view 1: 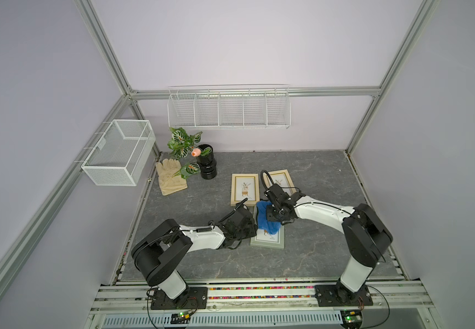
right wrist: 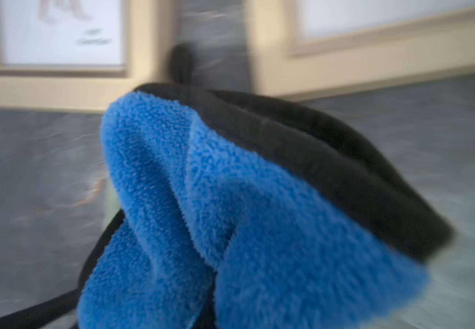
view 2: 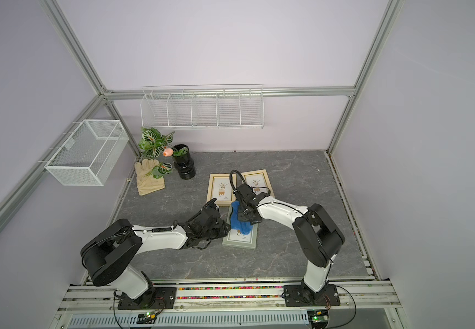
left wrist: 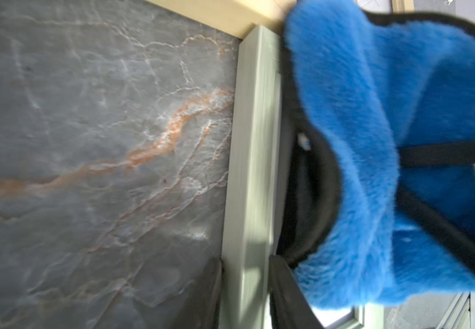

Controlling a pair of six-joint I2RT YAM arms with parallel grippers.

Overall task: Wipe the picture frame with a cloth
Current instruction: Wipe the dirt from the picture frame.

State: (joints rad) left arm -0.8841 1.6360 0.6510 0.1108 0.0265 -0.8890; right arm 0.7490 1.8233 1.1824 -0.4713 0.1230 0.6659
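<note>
The picture frame (view 1: 268, 241) (view 2: 240, 241), grey-green, lies flat mid-table. The plush blue cloth (view 1: 265, 218) (view 2: 239, 221) with its black edging is bunched on the frame's far half. My right gripper (view 1: 274, 216) (view 2: 245, 217) comes down onto the cloth from the right and is shut on it. In the right wrist view the cloth (right wrist: 230, 213) hides the jaws. My left gripper (view 1: 252, 225) (view 2: 226, 226) (left wrist: 245, 299) is part open across the frame's left rail (left wrist: 247, 171), with one finger (left wrist: 202, 293) on the outer side. The cloth (left wrist: 373, 142) hangs just beyond the rail.
Two beige frames (view 1: 245, 189) (view 1: 281, 179) lie just behind the grey-green one. A black vase (view 1: 207, 166) with a plant and a beige glove (view 1: 170, 177) are at the back left. A white mesh basket (view 1: 119, 151) and a wire rack (view 1: 228, 109) hang on the walls.
</note>
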